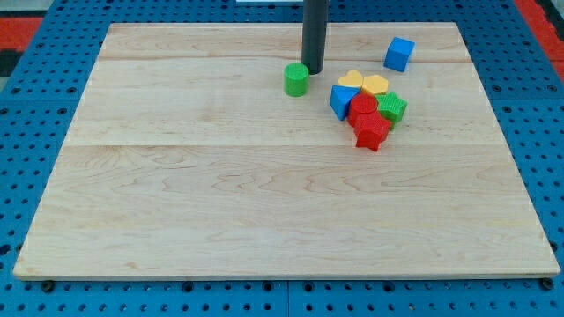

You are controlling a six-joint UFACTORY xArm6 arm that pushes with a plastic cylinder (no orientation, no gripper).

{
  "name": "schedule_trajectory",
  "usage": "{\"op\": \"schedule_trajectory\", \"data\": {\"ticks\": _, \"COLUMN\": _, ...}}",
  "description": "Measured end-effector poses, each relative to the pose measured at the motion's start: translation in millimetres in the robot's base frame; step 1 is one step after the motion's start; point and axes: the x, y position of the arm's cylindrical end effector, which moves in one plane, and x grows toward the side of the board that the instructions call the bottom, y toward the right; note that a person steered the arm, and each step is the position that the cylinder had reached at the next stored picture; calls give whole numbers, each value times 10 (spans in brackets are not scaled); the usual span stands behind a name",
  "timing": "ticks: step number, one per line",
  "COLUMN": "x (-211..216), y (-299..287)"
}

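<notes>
My tip (313, 70) stands near the view's top centre, right beside the green cylinder (296, 79), which lies just to its lower left; contact cannot be told. To the right sits a tight cluster: a blue triangular block (340, 101), two yellow blocks (352, 80) (375, 84), a red block (362, 106), a red star-like block (371, 132) and a green block (392, 108). A blue cube (399, 54) stands apart above the cluster.
The wooden board (220, 194) lies on a blue pegged mat (26, 132). Red surface shows at the view's top corners (18, 22).
</notes>
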Motion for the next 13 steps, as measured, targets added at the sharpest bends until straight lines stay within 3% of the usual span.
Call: {"op": "schedule_trajectory", "data": {"ticks": 13, "x": -21, "y": -151}}
